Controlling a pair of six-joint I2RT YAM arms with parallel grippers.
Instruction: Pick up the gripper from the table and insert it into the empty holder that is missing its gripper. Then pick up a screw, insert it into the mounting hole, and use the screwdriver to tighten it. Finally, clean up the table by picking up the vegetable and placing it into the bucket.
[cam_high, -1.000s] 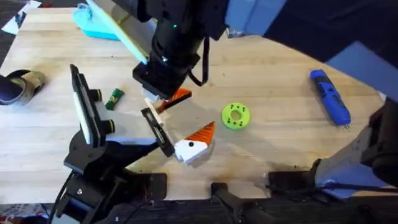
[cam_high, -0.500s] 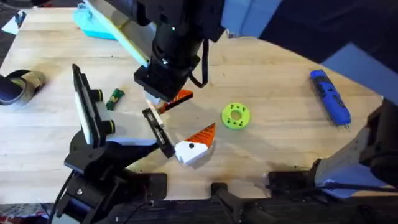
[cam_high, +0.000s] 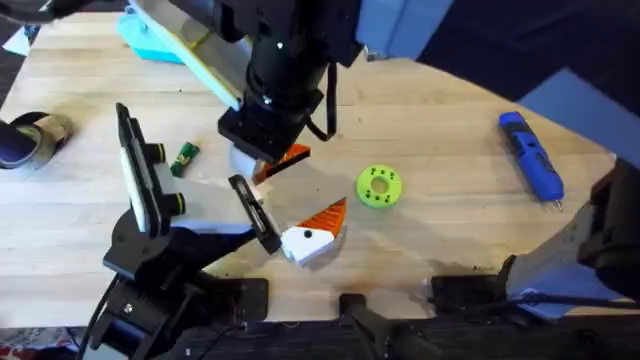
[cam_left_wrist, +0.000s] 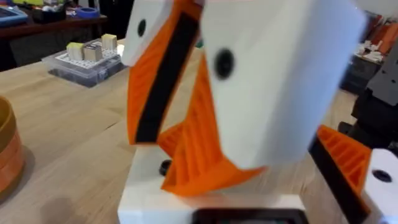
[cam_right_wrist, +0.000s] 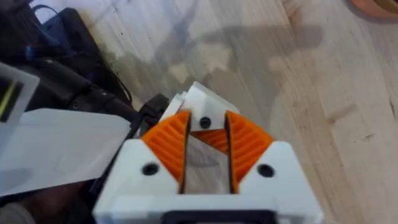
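Beside holder, white gripper (cam_high: 308, 240), orange wedge finger

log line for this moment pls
right end effector: opening at gripper | screwdriver: on table | vegetable: on table

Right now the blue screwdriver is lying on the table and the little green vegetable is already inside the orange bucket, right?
Not quite. The screwdriver does lie on the table, but the vegetable is not in a bucket. The overhead view shows it lying on the bare wood.
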